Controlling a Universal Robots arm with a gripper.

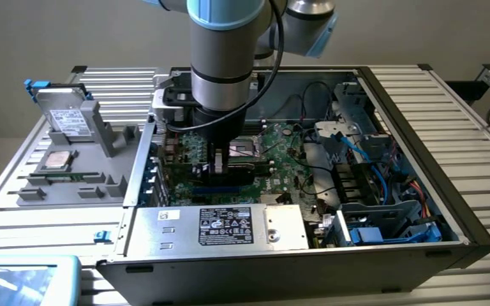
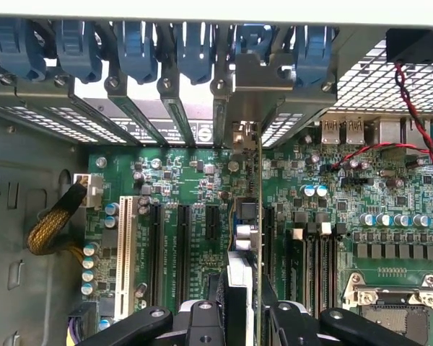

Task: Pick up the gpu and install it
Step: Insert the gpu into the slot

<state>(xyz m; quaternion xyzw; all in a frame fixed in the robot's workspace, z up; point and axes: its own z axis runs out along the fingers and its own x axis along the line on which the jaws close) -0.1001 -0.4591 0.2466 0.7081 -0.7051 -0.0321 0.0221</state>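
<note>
Inside the open computer case (image 1: 398,127), the arm reached straight down, its hand (image 2: 242,317) clenched on the upright gpu (image 2: 258,216) above the motherboard (image 2: 195,209).

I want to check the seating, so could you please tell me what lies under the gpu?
Under the gpu, held edge-on by the pincer, lies the green motherboard with its black expansion slots. The slot directly beneath the card is covered by it.

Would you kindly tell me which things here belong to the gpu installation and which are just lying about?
Job in hand:
- thin green gpu card with silver end bracket, held edge-on by the gripper
- large green motherboard with black slots

Lying about:
- grey plastic parts holder
- silver hard drive
- square metal processor chip
- narrow green memory stick
</note>
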